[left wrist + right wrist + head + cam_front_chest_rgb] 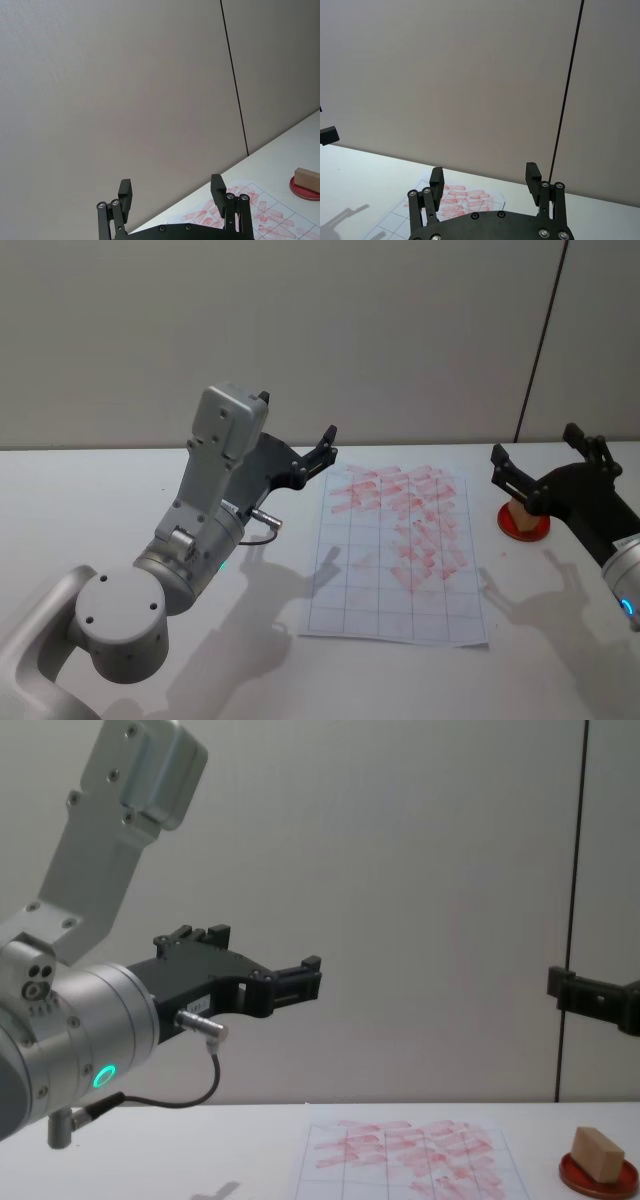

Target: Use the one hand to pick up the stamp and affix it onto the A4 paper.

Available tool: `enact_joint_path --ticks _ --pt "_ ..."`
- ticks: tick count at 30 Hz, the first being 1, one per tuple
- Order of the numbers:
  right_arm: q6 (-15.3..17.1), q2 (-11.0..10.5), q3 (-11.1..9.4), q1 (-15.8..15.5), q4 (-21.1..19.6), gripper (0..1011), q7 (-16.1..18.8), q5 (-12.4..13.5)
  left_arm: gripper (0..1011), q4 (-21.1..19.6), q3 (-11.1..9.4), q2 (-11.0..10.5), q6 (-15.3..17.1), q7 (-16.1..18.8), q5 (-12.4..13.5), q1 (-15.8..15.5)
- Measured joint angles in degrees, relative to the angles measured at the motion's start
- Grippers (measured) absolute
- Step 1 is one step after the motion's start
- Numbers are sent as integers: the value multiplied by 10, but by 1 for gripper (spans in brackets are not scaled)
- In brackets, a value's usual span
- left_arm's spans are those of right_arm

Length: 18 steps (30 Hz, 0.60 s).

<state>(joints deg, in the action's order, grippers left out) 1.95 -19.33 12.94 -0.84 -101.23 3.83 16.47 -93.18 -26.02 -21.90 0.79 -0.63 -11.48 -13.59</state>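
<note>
Find small tan wooden block stamp (598, 1152) atop flat round red ink pad (600, 1179), just right of white gridded A4 paper (395, 560) w/ red-pink smudges. Lower right gripper (485, 176), jaws released & empty, raised over pad, straight down; clench across block's sides, lift clear before swinging to sheet. Leave left gripper (171, 186), jaws also released, parked high left of paper.

Red ink pad (530, 531): flat, round, resting on white table (100, 490), far right side; tabletop plain, matte; behind it, grey-beige wall (300, 330); one dark vertical seam (541, 340) at right.
</note>
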Motion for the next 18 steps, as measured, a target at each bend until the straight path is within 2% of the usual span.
enact_joint_path --ticks 9,18 --pt "14 7 3 2 -5 1001 -10 -3 1001 0 0 0 0 0 0 0" --pt "73 25 7 10 -18 1001 -49 -9 1002 0 0 0 0 0 0 0"
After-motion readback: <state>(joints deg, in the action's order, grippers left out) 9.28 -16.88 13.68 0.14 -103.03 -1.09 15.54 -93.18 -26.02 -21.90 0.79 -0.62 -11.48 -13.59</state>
